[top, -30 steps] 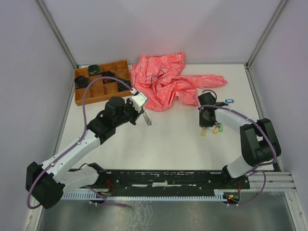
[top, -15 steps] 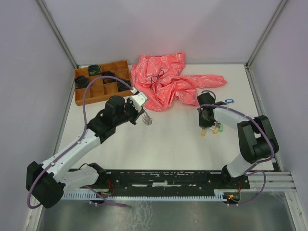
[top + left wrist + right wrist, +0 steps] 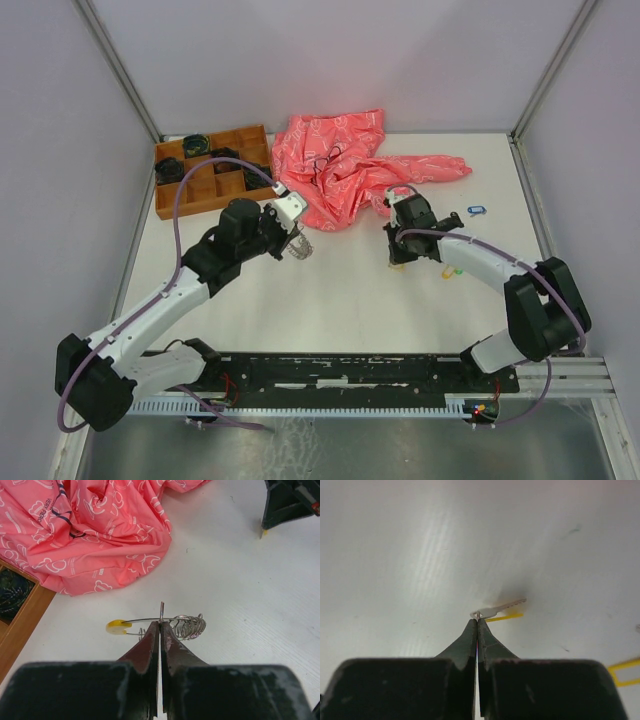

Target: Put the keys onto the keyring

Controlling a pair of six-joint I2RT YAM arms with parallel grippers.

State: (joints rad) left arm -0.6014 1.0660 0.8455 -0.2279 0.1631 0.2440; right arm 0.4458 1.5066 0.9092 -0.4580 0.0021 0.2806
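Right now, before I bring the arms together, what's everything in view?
keyring: 1, silver coil with yellow segment, pinched in left gripper
held key: 1, silver, yellow tag, at right gripper tips
loose keys: 3 tags visible; blue far right, yellow and green beside right arm
cloth: 1, pink, back centre
tray: 1, brown wood, back left
dark bundles: several, in tray compartments
table: 1, white
left gripper: shut on keyring
right gripper: shut on held key
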